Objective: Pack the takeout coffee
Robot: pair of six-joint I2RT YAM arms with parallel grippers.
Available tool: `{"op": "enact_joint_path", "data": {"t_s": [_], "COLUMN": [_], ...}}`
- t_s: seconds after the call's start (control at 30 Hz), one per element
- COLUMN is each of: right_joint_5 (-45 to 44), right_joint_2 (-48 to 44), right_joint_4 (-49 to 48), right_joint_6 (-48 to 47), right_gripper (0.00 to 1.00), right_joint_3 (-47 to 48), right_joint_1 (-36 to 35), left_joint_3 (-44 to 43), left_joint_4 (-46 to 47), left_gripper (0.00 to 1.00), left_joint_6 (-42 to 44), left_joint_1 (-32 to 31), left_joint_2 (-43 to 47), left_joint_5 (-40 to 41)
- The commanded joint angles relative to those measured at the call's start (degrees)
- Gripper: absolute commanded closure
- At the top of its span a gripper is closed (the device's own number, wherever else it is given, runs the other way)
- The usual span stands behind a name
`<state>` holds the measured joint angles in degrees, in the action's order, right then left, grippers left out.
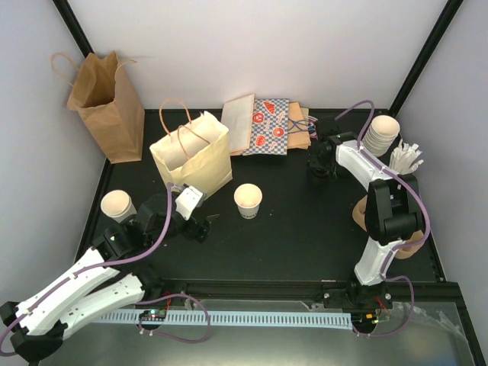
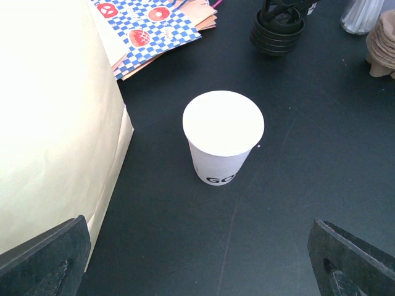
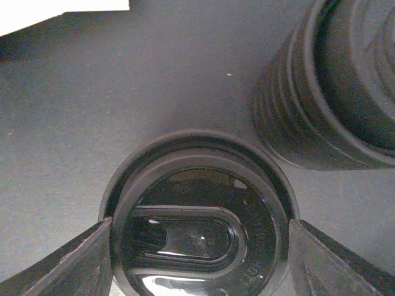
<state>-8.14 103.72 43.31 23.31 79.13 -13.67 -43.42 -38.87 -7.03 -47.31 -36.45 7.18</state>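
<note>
A white paper cup (image 1: 248, 200) stands upright mid-table, just right of the cream handled bag (image 1: 192, 155). In the left wrist view the cup (image 2: 223, 135) is ahead of my left gripper (image 2: 199, 271), which is open and empty and a short way from it. A second cup (image 1: 117, 204) stands at the left edge, and a stack of cups (image 1: 380, 134) at the back right. My right gripper (image 1: 319, 165) is down over a stack of black lids. In the right wrist view its fingers (image 3: 74, 265) are closing on both sides of the top black lid (image 3: 197, 228).
A brown paper bag (image 1: 107, 97) stands at the back left. Flat patterned bags (image 1: 268, 125) lie at the back. A second lid stack (image 3: 333, 92) is beside the right gripper. White sticks (image 1: 406, 158) and cardboard carriers (image 1: 364, 212) are at the right edge.
</note>
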Motion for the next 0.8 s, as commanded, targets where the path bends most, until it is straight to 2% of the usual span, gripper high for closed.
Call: {"op": "enact_joint_path", "data": {"t_s": [0.0, 0.13, 0.17, 0.23, 0.27, 0.4, 0.43, 0.5, 0.57, 0.77], "right_joint_5": [-6.80, 1.70, 1.56, -4.03, -3.45, 7.71, 8.26, 8.05, 4.15, 1.25], "right_joint_2": [-2.01, -3.05, -3.24, -3.20, -2.95, -2.20, -2.21, -2.33, -2.22, -4.97], "right_joint_4": [1.32, -0.71, -0.69, 0.60, 0.93, 0.18, 0.32, 0.05, 1.53, 1.43], "right_joint_6": [-1.05, -2.01, -1.99, -1.89, -2.46, -6.19, -6.20, -6.00, -5.53, -6.10], "right_gripper": [0.26, 0.26, 0.27, 0.28, 0.27, 0.28, 0.29, 0.29, 0.31, 0.30], "right_joint_3": [-1.06, -2.40, -2.33, -1.48, -1.06, -0.99, -1.22, -1.55, -1.10, -1.26], "right_joint_1": [-0.35, -0.39, -0.50, -1.62, -1.82, -1.63, -1.77, -1.86, -2.27, -2.82], "left_joint_3": [-0.17, -0.17, -0.17, -0.17, -0.17, -0.17, -0.17, -0.17, -0.17, -0.17], "left_joint_4": [1.75, 1.75, 1.74, 1.68, 1.55, 1.67, 1.68, 1.63, 1.52, 1.65], "left_gripper": [0.01, 0.01, 0.01, 0.01, 0.01, 0.01, 0.01, 0.01, 0.01, 0.01], "left_joint_6": [0.35, 0.39, 0.35, 0.27, 0.22, 0.25, 0.26, 0.26, 0.26, 0.26], "left_joint_1": [0.24, 0.29, 0.29, 0.29, 0.28, 0.27, 0.29, 0.29, 0.27, 0.24], "left_joint_2": [-0.11, -0.07, -0.13, -0.06, -0.04, 0.15, 0.15, 0.06, -0.03, -0.02], "left_joint_5": [-0.93, -0.99, -1.01, -1.02, -1.03, -1.02, -0.95, -0.94, -1.01, -1.08]}}
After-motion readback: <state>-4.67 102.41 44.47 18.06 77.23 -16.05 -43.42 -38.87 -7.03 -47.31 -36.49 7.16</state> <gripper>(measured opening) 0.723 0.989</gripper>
